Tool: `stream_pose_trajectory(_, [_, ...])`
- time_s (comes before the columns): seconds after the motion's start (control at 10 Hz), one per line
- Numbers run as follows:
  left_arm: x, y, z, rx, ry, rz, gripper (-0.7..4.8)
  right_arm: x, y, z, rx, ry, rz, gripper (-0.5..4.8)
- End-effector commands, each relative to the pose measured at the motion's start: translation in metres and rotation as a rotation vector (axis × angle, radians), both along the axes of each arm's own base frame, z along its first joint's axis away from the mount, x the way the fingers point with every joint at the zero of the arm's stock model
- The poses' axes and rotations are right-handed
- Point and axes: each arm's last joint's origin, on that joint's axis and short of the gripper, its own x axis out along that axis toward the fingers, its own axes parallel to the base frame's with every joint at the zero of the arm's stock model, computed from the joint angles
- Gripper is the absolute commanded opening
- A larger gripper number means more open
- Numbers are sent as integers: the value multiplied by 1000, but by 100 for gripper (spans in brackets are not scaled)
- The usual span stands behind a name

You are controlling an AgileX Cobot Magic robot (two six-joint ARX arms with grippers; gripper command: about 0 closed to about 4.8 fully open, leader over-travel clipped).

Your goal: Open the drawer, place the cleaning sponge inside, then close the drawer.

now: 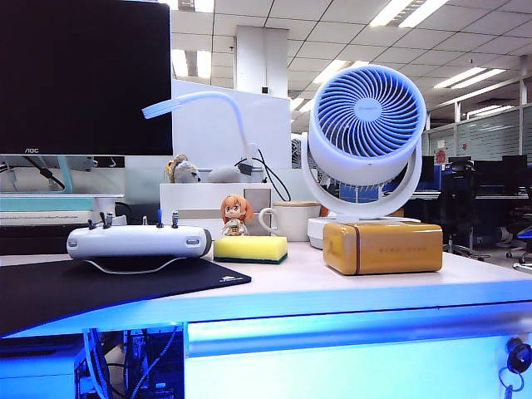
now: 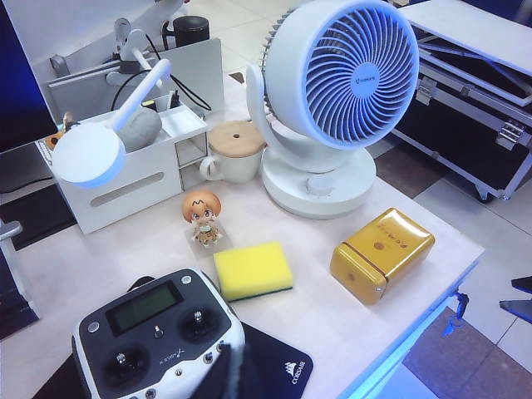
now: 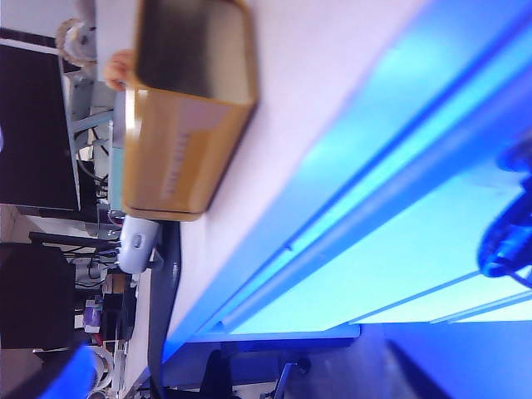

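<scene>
The drawer (image 1: 349, 366) is seen shut at the near edge, below the worktop (image 1: 332, 287), its keys (image 1: 517, 366) at the right end. The left claw is shut and the right one is open. Farther back, the sponge (image 1: 250, 248) lies untouched on the worktop, between the controller (image 1: 139, 242) and the amber box (image 1: 382, 247). Opening the drawer is judged the step in hand; its front must first be gripped.

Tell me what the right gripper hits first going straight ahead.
Likely the drawer: its lit front fills the right wrist view under the desk edge. The right gripper itself shows only as blurred fingertips, so depth is unsure.
</scene>
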Motion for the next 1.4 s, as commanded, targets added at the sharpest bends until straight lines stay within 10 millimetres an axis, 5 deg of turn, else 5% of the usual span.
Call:
stream_pose_trajectory(0.1, [-1, 0, 3, -6, -19, -5, -6, 6, -3, -4, 3, -77, -30, 479])
stream_pose_trajectory(0.8, [-1, 0, 2, -3, -10, -5, -6, 43, -10, -18, -3, -91, -67, 479])
stream_pose_trajectory(1.4, [0, 0, 1, 1, -1, -5, -6, 54, -5, -21, -23, -139, -35, 479])
